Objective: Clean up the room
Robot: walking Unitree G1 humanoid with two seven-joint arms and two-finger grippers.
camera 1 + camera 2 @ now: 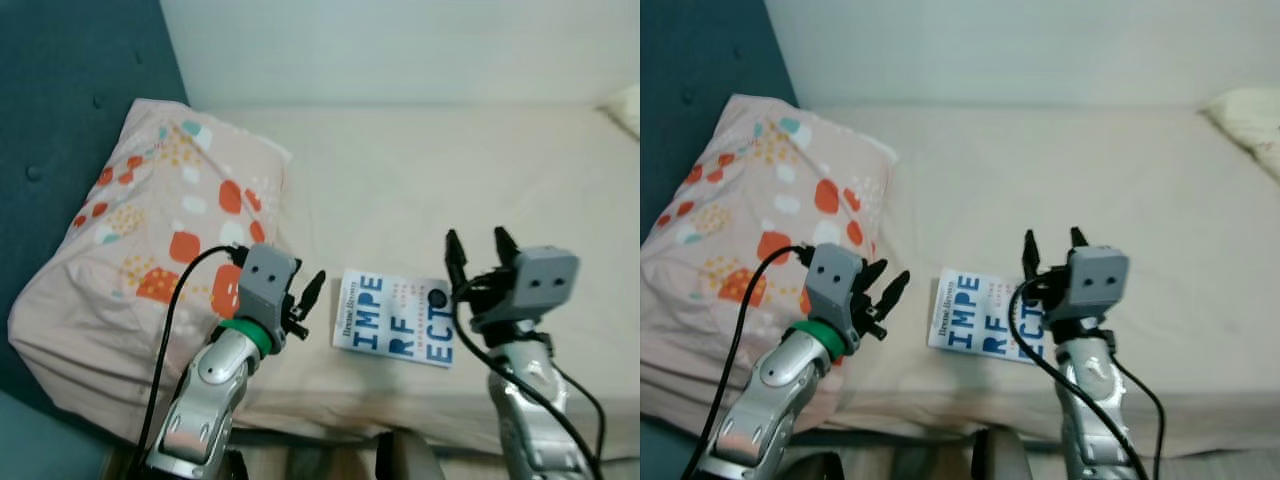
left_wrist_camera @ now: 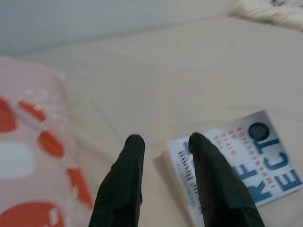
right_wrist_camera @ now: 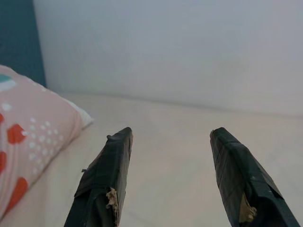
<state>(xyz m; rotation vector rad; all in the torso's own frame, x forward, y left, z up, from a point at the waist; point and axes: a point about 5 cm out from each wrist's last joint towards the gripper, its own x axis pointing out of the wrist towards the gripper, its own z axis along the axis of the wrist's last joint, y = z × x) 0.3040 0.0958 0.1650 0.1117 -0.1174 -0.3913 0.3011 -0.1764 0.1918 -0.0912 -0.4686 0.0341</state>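
Bed [image 1: 400,170], cream sheet, mostly bare. One loose item: a white book [image 1: 395,318] with blue block lettering, lying flat, face up, close to the bed's near edge, roughly midway along the stretch in view. Nothing rests on it.

Progress (judgement): pickup not yet done. The book lies untouched on the sheet and neither claw holds anything. Still to do: grasp the book, lift it off the bed, put it away. No shelf or other destination is visible in these frames.

Left claw [image 1: 305,305]: fingers parted a little, empty, hovering just beside the book's top edge, between the book and the pillow. In the left wrist view one finger [image 2: 213,175] overlaps the book's edge; whether it touches I cannot tell.

Right claw [image 1: 479,254]: fingers spread wide, empty, raised above the book's other end and pointing across the bed toward the wall.

Surroundings: pink pillow [image 1: 150,260] with orange and teal spots at the head end of the bed, propped against a dark teal headboard [image 1: 70,90]. Pale wall [image 1: 400,45] along the far edge. A second pale cushion [image 1: 1245,115] at the far corner, well apart from the book.

Obstructions (judgement): none on the book itself. The pillow crowds the left arm. The book lies flat on soft bedding, so a finger must get under an edge; the sheet may give way and the book slide.
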